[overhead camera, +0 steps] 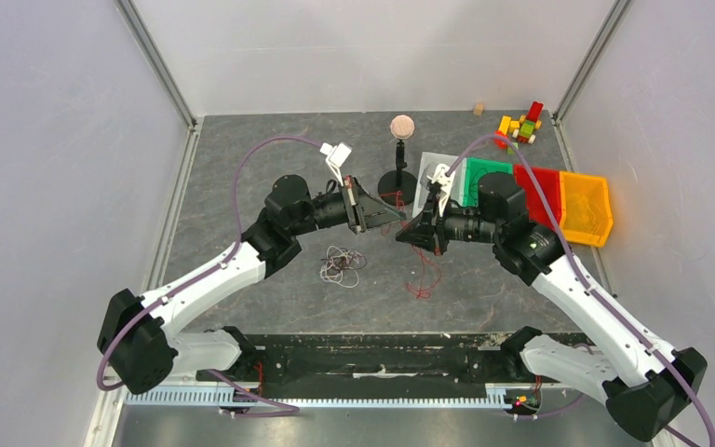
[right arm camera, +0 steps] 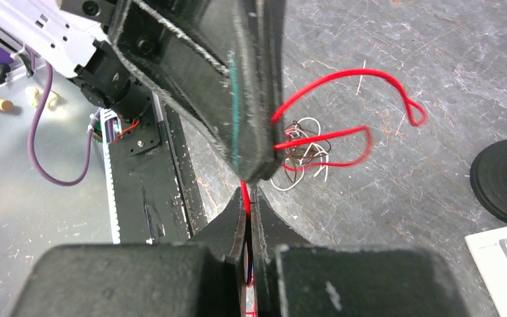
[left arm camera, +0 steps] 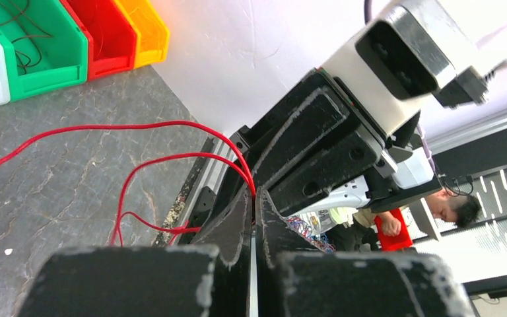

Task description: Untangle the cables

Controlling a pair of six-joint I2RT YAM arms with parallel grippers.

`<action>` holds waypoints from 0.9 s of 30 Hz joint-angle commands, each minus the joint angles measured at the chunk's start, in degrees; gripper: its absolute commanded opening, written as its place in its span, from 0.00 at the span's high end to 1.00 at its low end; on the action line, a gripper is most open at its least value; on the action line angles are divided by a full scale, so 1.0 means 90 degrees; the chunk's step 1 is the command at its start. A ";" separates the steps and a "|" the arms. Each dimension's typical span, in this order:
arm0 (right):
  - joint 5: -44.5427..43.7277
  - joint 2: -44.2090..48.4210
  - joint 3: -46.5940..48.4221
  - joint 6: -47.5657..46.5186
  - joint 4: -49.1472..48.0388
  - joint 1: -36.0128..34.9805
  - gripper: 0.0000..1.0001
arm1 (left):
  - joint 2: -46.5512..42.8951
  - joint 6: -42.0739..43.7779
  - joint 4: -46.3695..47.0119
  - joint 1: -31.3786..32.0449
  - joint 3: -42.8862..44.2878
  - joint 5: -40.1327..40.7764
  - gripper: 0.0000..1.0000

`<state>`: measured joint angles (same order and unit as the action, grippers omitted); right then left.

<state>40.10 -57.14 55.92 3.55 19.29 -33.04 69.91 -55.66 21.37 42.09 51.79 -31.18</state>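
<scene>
Gripping red cable (left arm camera: 138,124), left end effector (left arm camera: 254,198) and right end effector (right arm camera: 247,198) both clenched; loose tangle (overhead camera: 342,264) nearby.

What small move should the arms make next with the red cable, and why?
Probably ease the two claws apart sideways. The left claw and the right claw are both shut on the red cable, nearly tip to tip, and the cable trails away in loops over the table, so spreading should draw it straighter.
</scene>
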 commanded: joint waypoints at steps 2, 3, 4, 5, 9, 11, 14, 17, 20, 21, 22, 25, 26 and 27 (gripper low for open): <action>-0.0268 0.0011 -0.0221 0.0722 -0.0204 0.0442 1.00 | -0.0587 0.0532 0.0816 -0.0134 0.0014 -0.0112 0.98; -0.0219 0.0012 -0.0159 0.0797 -0.0330 0.0485 1.00 | -0.0643 0.0514 0.0599 -0.0160 -0.0027 0.0055 0.98; -0.0194 0.0034 -0.0110 0.0826 -0.0484 0.0489 1.00 | -0.0648 0.0385 0.0528 -0.0195 -0.0099 0.0078 0.98; -0.0161 0.0072 -0.0074 0.0842 -0.0594 0.0488 1.00 | -0.0639 0.0185 0.0559 -0.0217 -0.0178 0.0060 0.98; 0.0037 0.0222 0.0023 0.0696 -0.0898 0.0487 1.00 | -0.0622 -0.0231 0.0026 -0.0247 -0.0304 0.0420 0.98; 0.0105 0.0320 0.0096 0.0728 -0.1143 0.0458 1.00 | -0.0487 -0.0463 -0.0415 -0.0304 -0.0371 0.0612 0.98; -0.0068 0.0486 0.0211 0.0741 -0.1537 0.0249 1.00 | -0.0121 -0.1123 -0.0296 -0.0288 -0.0606 0.0324 0.98; -0.0341 0.0465 0.0361 0.0707 -0.1709 0.0035 1.00 | 0.0188 -0.1506 0.0244 -0.0116 -0.0645 0.0006 0.98; -0.0850 0.0464 0.0326 0.0712 -0.2020 -0.0018 1.00 | 0.0431 -0.1744 0.0628 0.0033 -0.0478 -0.0311 0.98; -0.1119 0.0475 0.0333 0.0679 -0.2062 -0.0013 1.00 | 0.0453 -0.1731 0.0595 0.0081 -0.0425 -0.0367 0.98; -0.1327 0.0493 0.0340 0.0619 -0.2093 -0.0011 1.00 | 0.0449 -0.1748 0.0553 0.0112 -0.0412 -0.0413 0.98; -0.1701 0.0595 0.0388 0.0564 -0.2294 0.0020 1.00 | 0.0427 -0.1839 0.0184 0.0099 -0.0519 -0.0527 0.98; -0.1681 0.0609 0.0437 0.0538 -0.2189 0.0046 1.00 | 0.0411 -0.1852 0.0173 -0.0008 -0.0579 -0.0588 0.89; -0.1688 0.0621 0.0528 0.0484 -0.1922 0.0095 1.00 | 0.0386 -0.1804 0.0240 -0.0122 -0.0597 -0.0670 0.75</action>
<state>30.46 -53.84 55.00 9.80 11.99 -32.80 72.60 -70.04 28.84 40.84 47.75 -30.13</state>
